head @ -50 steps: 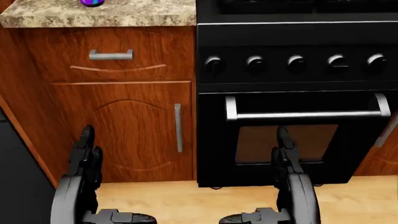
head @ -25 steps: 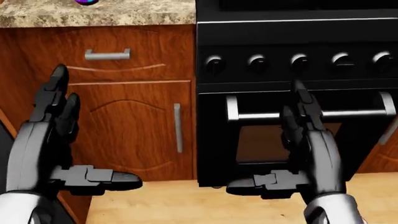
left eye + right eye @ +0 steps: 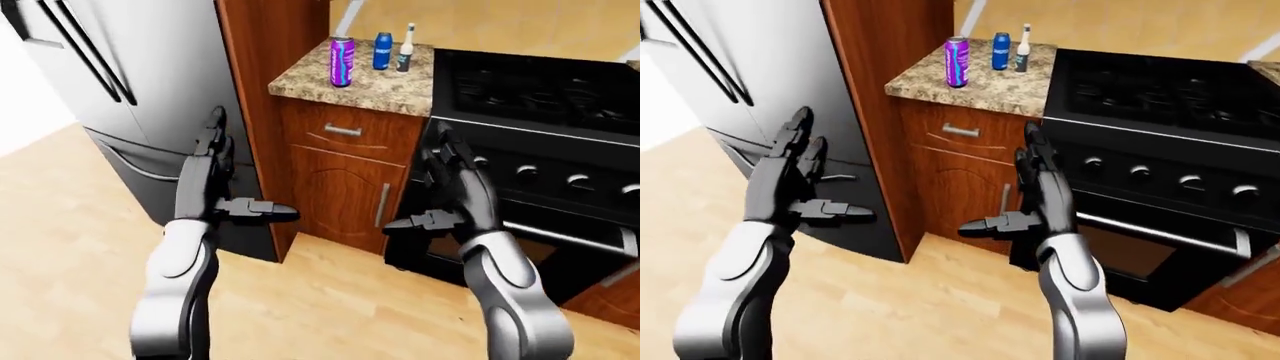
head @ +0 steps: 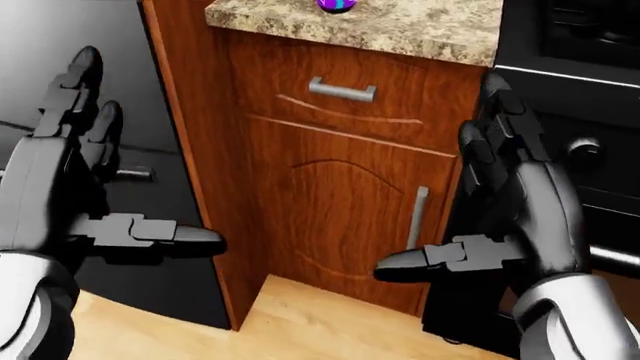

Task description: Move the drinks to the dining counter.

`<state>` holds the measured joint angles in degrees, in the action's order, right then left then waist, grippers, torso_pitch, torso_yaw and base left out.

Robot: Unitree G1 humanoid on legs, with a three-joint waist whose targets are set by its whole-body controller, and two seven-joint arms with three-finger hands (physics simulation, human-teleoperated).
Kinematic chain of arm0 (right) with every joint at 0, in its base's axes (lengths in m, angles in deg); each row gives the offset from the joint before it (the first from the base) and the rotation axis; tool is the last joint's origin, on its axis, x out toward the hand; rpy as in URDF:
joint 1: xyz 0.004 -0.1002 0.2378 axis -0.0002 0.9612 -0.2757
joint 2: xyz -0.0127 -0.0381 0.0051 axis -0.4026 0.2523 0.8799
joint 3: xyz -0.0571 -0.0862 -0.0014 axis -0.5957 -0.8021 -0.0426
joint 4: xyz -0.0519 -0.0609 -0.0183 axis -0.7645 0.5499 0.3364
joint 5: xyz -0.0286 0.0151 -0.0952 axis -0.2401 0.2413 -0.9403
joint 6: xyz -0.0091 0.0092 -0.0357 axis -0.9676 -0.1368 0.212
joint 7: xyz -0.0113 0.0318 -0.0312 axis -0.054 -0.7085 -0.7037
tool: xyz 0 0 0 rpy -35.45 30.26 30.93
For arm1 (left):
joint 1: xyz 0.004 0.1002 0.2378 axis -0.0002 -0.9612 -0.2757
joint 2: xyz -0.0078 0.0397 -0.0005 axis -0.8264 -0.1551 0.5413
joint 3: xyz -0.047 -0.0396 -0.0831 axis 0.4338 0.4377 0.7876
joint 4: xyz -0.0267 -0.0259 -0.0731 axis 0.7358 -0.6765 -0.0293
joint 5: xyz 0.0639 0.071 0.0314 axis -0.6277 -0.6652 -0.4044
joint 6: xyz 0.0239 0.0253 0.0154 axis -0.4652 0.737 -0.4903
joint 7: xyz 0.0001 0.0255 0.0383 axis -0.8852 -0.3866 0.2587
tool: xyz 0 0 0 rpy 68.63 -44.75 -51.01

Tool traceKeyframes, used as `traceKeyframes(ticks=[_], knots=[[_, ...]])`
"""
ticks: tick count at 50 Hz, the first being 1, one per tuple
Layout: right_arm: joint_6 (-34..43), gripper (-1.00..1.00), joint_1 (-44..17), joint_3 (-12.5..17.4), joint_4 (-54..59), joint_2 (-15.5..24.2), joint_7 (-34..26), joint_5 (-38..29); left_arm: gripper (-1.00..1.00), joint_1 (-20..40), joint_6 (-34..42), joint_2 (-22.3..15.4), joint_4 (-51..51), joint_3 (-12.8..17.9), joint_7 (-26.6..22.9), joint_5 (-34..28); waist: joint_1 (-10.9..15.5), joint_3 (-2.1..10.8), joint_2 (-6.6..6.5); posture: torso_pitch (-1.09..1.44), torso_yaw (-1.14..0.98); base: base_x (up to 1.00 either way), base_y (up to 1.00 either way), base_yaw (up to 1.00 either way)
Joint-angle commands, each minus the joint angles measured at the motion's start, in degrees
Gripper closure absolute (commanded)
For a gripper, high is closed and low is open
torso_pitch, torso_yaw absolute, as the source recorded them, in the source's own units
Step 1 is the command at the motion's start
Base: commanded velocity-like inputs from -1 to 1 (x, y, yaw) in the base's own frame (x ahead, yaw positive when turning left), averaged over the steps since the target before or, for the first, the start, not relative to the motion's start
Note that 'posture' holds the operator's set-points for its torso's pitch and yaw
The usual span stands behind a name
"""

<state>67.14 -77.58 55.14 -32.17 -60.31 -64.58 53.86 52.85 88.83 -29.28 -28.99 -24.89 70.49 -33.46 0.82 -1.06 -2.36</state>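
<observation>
With the left hand point(image 3: 215, 187) and right hand point(image 3: 450, 191) both empty, fingers spread, step closer squarely to the counter point(image 3: 400, 86), where purple can point(image 3: 342, 61), blue can point(image 3: 382, 50) and bottle point(image 3: 404, 49) stand near its far edge.

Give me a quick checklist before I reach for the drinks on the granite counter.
1. Drinks in sight: ok, purple can, blue can and bottle all upright.
2. Left hand free: ok, fingers open, holding nothing.
3. Right hand free: ok, open, empty.
4. Hands at counter height: not ok, both below the countertop.
5. Stove beside the drinks free of pots: ok.
6. Dining counter located: cannot tell, not in view.
</observation>
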Motion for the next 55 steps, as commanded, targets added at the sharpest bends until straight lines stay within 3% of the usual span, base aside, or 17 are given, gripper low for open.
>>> traceKeyframes(ticks=[1, 3, 5, 10, 14, 16, 17, 18, 22, 31, 34, 36, 37, 39, 45, 48, 55], knots=[[1.2, -1.0, -1.8, 2.1, -2.3, 1.0, 1.5, 0.3, -1.0, 1.8, 0.9, -0.2, 1.7, -1.2, -0.2, 0.9, -0.5, 0.5, 0.31, 0.0, 0.0, 0.0, 0.0, 0.0], [3.3, -1.0, -2.6, 2.8, -3.9, 1.4, 2.0, 1.4, -1.0, 3.0, 1.9, -0.4, 1.5, -1.2, -0.2, 1.1, -0.5, 0.96, -0.42, 0.0, 0.0, 0.13, -0.04, 0.0], [4.0, -1.0, -2.9, 3.1, -4.6, 1.8, 2.3, 1.9, -1.0, 3.7, 2.4, -0.6, 1.3, -1.4, -0.2, 1.1, 0.1, -0.26, -0.45, 0.0, 0.0, 0.21, -0.11, 0.0], [6.7, -1.0, -4.7, 4.0, -6.4, 3.1, 3.0, 3.3, -1.0, 5.9, 3.4, -1.1, 0.1, -1.2, -0.5, 1.3, 0.0, -0.79, 1.77, 0.0, 0.0, 0.22, -0.11, 0.0], [8.0, -1.0, -6.2, 5.0, -6.5, 3.6, 4.0, 4.4, -1.0, 7.2, 4.1, -1.3, -0.3, -0.9, -0.8, 2.2, 0.7, -1.09, 5.2, 0.0, 0.0, 0.35, -0.19, 0.0], [8.6, -1.0, -6.2, 4.7, -7.1, 3.8, 4.4, 4.5, -1.0, 7.5, 3.4, -1.5, -1.3, -0.8, -0.9, 2.3, 0.5, 0.35, 9.5, 0.0, 0.0, 0.36, -0.2, 0.0], [9.0, -1.0, -6.5, 4.6, -7.4, 4.1, 4.5, 4.5, -1.0, 7.9, 4.3, -1.7, -0.7, -0.6, -0.8, 2.5, 0.3, -1.53, 6.16, 0.0, 0.0, 0.36, -0.21, 0.0], [9.6, -1.0, -6.9, 4.6, -7.8, 4.3, 4.7, 4.6, -1.0, 8.2, 4.4, -1.9, -0.8, -0.2, -0.9, 2.7, 0.8, -1.34, 6.75, 0.0, 0.0, 0.36, -0.2, 0.0], [10.5, -1.0, -8.1, 3.7, -8.3, 4.3, 5.5, 4.4, -1.0, 9.3, 6.6, -3.2, 0.3, 1.3, -0.6, 4.0, 0.3, -0.75, 4.63, 0.0, 0.0, 0.36, -0.17, 0.0], [10.8, -1.0, -9.3, 2.7, -8.1, 4.1, 4.9, 2.6, -1.0, 10.3, 8.9, -5.3, 1.7, 3.3, 0.2, 6.2, -0.9, -0.31, 2.7, 0.0, 0.0, 0.42, 0.06, 0.0], [11.6, -1.0, -10.0, 2.8, -8.6, 4.1, 4.9, 2.6, -1.0, 10.8, 9.8, -5.7, 2.4, 3.3, 0.6, 6.7, -1.5, 0.08, 0.92, 0.0, 0.0, 0.45, 0.14, 0.0], [12.0, -1.0, -10.2, 2.9, -8.9, 4.1, 5.0, 2.8, -1.0, 11.4, 10.4, -6.0, 2.6, 3.4, 0.8, 7.0, -1.5, 1.03, -1.96, 0.0, 0.0, 0.45, 0.14, 0.0], [12.0, -1.0, -10.2, 3.0, -8.9, 4.1, 5.0, 2.9, -1.0, 11.3, 10.4, -6.0, 2.8, 3.3, 0.8, 7.1, -0.7, -0.19, -0.28, 0.0, 0.0, 0.46, 0.14, 0.0], [12.6, -1.0, -10.6, 3.4, -9.2, 4.3, 5.1, 3.2, -1.0, 11.3, 10.7, -6.1, 3.0, 3.2, 0.9, 7.2, -0.7, -1.69, -1.4, 0.0, 0.0, 0.45, 0.15, 0.0], [13.9, -1.0, -11.2, 5.2, -10.3, 5.0, 5.8, 5.2, -1.0, 10.1, 8.7, -5.1, 1.9, 1.1, 0.4, 5.3, -0.1, -0.72, -0.34, 0.0, 0.0, 0.41, 0.05, 0.0], [15.1, -1.0, -11.6, 6.4, -11.3, 5.7, 6.4, 7.0, -1.0, 10.2, 9.5, -4.6, 2.6, 0.4, 0.0, 4.2, -0.2, 0.72, 1.22, 0.0, 0.0, 0.13, -0.02, 0.0], [15.0, -1.0, -11.4, 7.1, -11.7, 6.8, 7.3, 9.1, -1.0, 11.2, 11.2, -3.6, 4.0, -0.5, -0.5, 3.0, -1.6, 0.58, 3.17, 0.0, 0.0, 0.01, -0.32, 0.0]])
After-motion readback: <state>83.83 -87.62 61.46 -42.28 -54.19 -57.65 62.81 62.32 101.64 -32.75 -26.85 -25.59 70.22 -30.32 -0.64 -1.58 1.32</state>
